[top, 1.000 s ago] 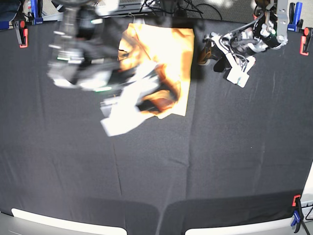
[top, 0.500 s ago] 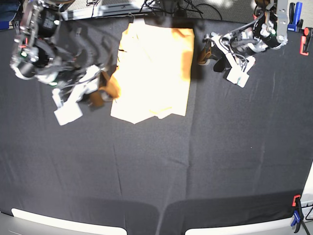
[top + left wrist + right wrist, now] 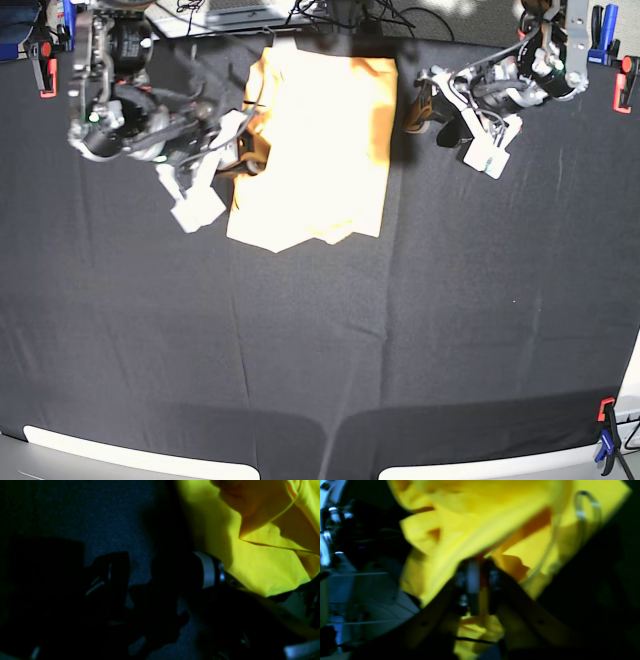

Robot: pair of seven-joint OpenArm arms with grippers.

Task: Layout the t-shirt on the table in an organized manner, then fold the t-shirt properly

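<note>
Two arms of black and silver-grey housings with white finger plates: right arm at 10 o'clock carrying small green lights, left arm at 2 o'clock trailing thin black cables.

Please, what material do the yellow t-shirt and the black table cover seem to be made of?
The t-shirt looks like soft, thin woven or knitted cloth, matte: it lies in limp folds with creases and a stitched hem. The table cover looks like matte black fabric, perhaps felt-like: it gives no shine and shows faint long wrinkles. The exact fibres cannot be told.
</note>
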